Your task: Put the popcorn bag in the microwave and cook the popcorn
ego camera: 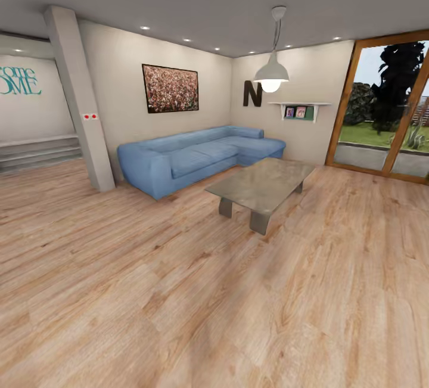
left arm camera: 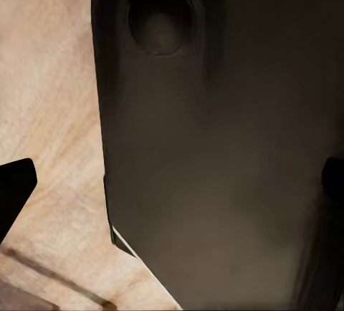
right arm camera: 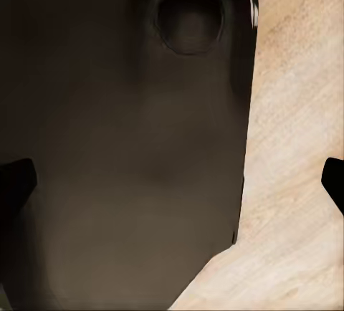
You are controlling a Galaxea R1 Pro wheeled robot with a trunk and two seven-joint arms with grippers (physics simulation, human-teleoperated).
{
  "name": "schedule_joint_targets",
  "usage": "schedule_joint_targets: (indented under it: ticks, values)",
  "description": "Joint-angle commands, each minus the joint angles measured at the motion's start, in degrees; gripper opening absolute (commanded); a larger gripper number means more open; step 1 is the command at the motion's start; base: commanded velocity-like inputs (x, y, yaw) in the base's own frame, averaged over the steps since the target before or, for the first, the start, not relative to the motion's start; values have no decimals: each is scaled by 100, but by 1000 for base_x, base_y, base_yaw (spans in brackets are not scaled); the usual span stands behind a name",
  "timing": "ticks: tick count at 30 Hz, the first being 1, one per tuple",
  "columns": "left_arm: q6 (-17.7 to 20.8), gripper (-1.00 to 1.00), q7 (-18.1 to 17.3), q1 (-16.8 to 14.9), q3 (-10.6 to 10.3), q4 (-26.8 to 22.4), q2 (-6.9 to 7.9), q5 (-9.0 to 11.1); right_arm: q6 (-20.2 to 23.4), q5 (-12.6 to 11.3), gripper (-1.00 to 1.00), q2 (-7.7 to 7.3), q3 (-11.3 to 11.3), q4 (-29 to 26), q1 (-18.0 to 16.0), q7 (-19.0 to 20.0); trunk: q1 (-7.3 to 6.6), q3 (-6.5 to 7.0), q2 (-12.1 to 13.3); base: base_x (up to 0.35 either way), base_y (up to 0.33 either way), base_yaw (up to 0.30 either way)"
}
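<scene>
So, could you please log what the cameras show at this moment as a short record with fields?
room: living room, wooden floor
seating: blue corner sofa against the walls
table: low grey coffee table in front of the sofa
lighting: white hanging lamp, lit
wall: framed picture above the sofa
right side: glass door to a garden
task items: none here
wrist views: dark robot body over floor

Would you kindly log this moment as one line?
place: living room | ahead: blue sofa, glass coffee table | floor: wood | left fingertips apart, empty

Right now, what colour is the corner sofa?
Blue; the corner sofa shows best in the head view.
</scene>
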Motion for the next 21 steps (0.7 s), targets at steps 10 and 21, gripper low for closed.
schedule_joint_targets:
  ticks: [10, 21]
  values:
    - [-35, 100, 9, 43, 9, -166, -112, -35, -322, 9, 100, -237, 11, -166, -35, -14, 0, -3, -2, 0, 0, 0]
    - [-35, 100, 9, 43, 9, -167, -114, -35, -675, -9, 100, -237, -17, -184, -36, -18, 0, -3, -2, 0, 0, -180]
